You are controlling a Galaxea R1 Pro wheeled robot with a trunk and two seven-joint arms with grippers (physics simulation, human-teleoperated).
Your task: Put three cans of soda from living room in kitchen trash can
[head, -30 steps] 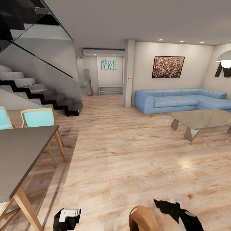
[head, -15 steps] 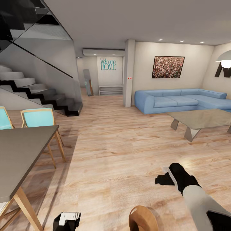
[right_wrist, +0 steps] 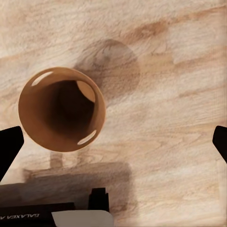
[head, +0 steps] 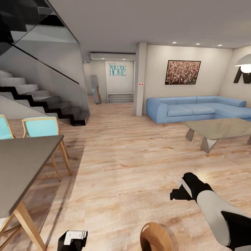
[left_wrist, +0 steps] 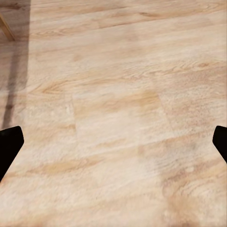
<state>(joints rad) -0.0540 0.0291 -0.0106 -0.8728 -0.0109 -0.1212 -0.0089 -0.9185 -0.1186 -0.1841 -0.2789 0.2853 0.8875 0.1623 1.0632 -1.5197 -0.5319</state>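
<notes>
Wood floor [left_wrist: 118, 109] lies under both wide-open, empty grippers, right gripper [right_wrist: 113, 142] above the tash can [right_wrist: 61, 109].

Picture edges cut off the tash can [head: 155, 238], dining table [head: 21, 167].

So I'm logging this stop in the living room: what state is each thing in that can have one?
left claw: open, over bare wood floor
right claw: open, holding nothing
trash can: upright on the floor, nothing visible inside
coffee table: top bare where it shows
ceiling spotlights: on
</notes>
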